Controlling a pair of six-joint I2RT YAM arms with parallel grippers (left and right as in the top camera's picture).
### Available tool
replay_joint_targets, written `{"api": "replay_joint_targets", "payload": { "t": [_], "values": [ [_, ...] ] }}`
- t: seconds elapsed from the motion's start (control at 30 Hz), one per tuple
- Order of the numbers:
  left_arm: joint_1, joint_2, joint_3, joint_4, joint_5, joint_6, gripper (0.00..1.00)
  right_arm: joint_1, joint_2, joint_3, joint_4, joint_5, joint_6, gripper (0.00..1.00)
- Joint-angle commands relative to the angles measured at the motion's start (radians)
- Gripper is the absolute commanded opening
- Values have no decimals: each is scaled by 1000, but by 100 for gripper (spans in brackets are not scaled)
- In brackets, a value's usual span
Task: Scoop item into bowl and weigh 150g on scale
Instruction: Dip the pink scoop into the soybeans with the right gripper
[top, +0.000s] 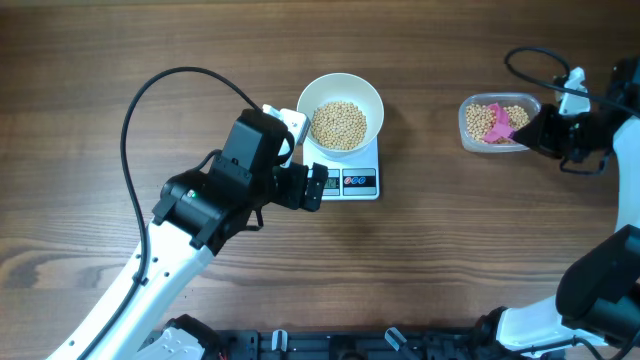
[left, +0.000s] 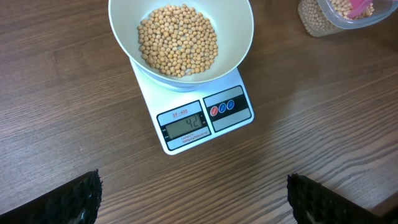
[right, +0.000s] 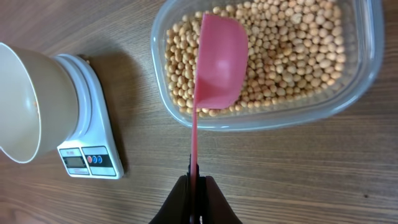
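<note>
The white bowl (top: 376, 102) stands on the scale (top: 360, 182) and holds a heap of tan beans (top: 339, 124). In the left wrist view the bowl (left: 241, 38) and the scale's lit display (left: 185, 126) lie ahead of my left gripper (left: 196, 199), which is open, empty and high over bare wood in front of the scale. My right gripper (right: 198, 186) is shut on the thin handle of a pink scoop (right: 221, 62). The scoop is turned on its side over the beans (right: 292, 50) in the clear tub (right: 280, 119), with no beans visible in it.
The clear tub (top: 466, 112) sits to the right of the scale, an open strip of wood between them. In the right wrist view the bowl (right: 25, 99) and scale (right: 93, 155) stand at the left. A black cable (top: 150, 90) loops over the left arm.
</note>
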Motion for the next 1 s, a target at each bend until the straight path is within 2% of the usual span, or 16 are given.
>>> {"api": "replay_joint_targets", "payload": {
  "t": [0.0,0.5,0.97],
  "values": [
    [-3,-7,-5,2,-17,-10,100,-34,34,-10,-2,-98,-14,4],
    [-3,-7,-5,2,-17,-10,100,-133,103,-10,-13,-297,-16,4],
    [-3,-7,-5,2,-17,-10,100,-251,105,-10,-31,-356,-18,4]
  ]
}}
